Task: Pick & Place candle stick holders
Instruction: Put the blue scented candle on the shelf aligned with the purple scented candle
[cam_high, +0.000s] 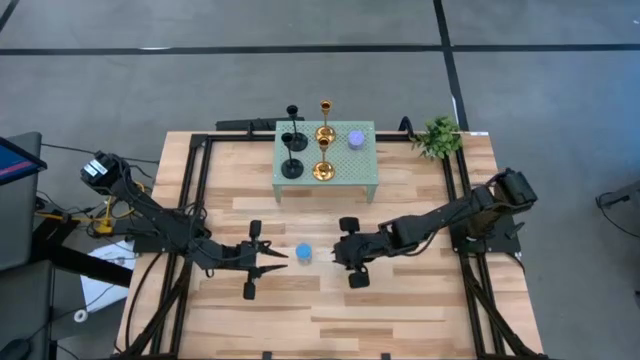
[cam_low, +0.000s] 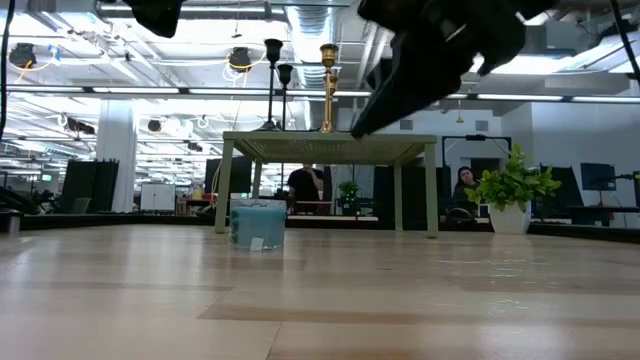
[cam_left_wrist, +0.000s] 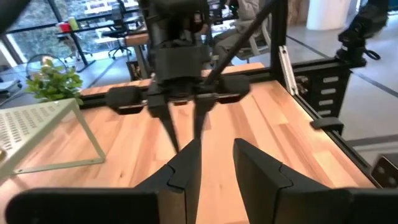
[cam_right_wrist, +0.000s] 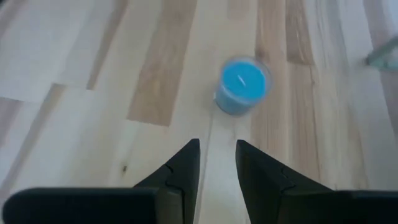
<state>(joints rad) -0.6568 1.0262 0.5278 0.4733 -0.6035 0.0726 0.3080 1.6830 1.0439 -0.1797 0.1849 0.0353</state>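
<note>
- The squat blue cylinder candle holder stands alone on the wooden table, between both grippers.
- Left gripper and right gripper each show narrowly parted fingers (holding nothing).
- Risk: approaching with so narrow a gap could nudge or topple the cylinder.

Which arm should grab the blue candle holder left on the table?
Probably the right. The blue candle holder stands alone on the wooden table between both grippers. The right gripper has it in view ahead of its narrowly parted fingers; the left gripper is closer, but its wrist view misses it.
</note>
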